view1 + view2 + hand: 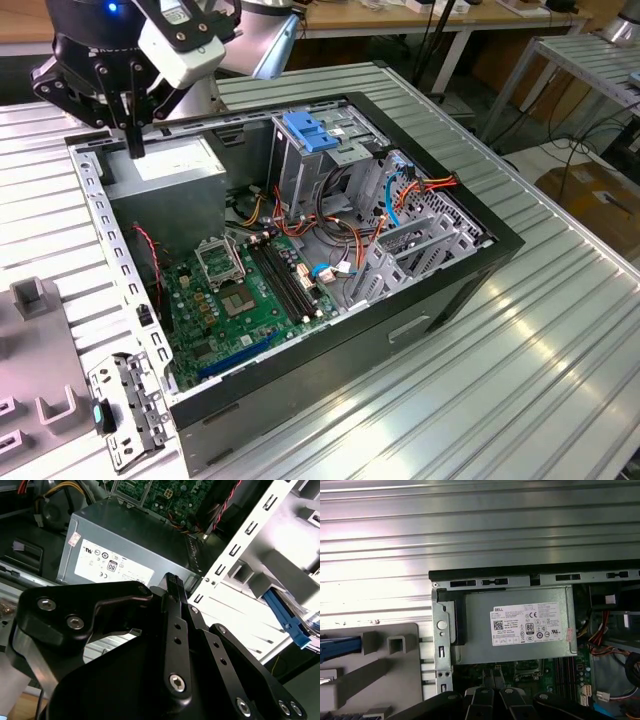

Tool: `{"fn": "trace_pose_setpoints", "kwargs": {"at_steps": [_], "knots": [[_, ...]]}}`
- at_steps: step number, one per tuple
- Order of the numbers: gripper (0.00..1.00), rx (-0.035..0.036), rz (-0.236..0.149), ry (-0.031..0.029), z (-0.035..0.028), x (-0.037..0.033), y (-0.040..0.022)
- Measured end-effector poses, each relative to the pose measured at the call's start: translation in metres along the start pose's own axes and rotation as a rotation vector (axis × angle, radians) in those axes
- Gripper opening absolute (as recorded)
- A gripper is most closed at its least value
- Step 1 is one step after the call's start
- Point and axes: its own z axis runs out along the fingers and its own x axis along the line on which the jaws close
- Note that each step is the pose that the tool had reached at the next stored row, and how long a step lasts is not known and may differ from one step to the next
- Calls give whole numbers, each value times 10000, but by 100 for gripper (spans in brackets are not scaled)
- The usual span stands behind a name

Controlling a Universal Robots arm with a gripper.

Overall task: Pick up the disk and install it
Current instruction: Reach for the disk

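The gripper [133, 140] hangs over the grey power supply [165, 168] in the corner of the open computer case [400, 330] at the exterior view's left. Its fingers [172, 587] are pressed together with nothing between them. The second wrist view gives that pair at close range, tips above the labelled face of the power supply.

The disk [339, 648] lies outside the case, in a grey moulded fixture [395, 680] on the ribbed metal table [560, 330], well apart from the gripper. The first wrist view catches a stretch of its bright blue frame near the case's perforated side rail. The second wrist view shows the disk [286, 619] as a blue strip slanting across the same fixture beyond that rail.

The exterior view adds the inside of the case: the green motherboard [235, 300], a metal drive cage [300, 185] topped by a light-blue latch plate [310, 132], and orange and blue cables [400, 195] toward the exterior view's right. A loose metal bracket [125, 400] lies just beside the case at the exterior view's left
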Motion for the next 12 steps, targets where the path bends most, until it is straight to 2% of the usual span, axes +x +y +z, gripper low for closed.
{"fn": "trace_pose_setpoints", "kwargs": {"at_steps": [12], "knots": [[11, 1, 0, 0, -3, 92, -7]]}}
